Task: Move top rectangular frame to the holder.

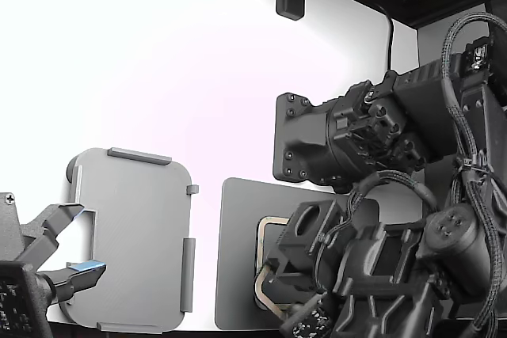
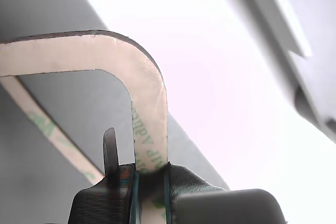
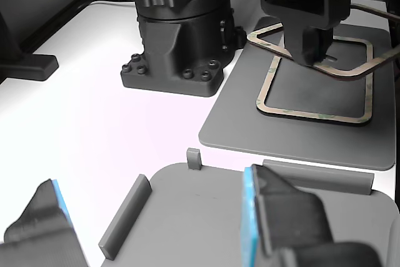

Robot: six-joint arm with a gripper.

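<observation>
**Two frames, one thin grip**

Two fingers (image 2: 137, 174) were closed on one narrow side of the top rectangular frame (image 2: 149, 98), pinching only its printed tan strip. In the other view that frame (image 3: 350, 67) hung tilted, raised off a second frame (image 3: 312, 115) lying flat on the dark mat (image 3: 250, 123). The holder (image 1: 135, 235) sat well apart, at the exterior view's left, near a second arm's open jaws. The likely trouble was slippage: so slim a hold could let the floppy frame twist or drop during the carry. Its free corner might also catch the holder's raised tabs (image 1: 139, 155) and seat crooked. Adhesive could drag the lower frame along.
</observation>
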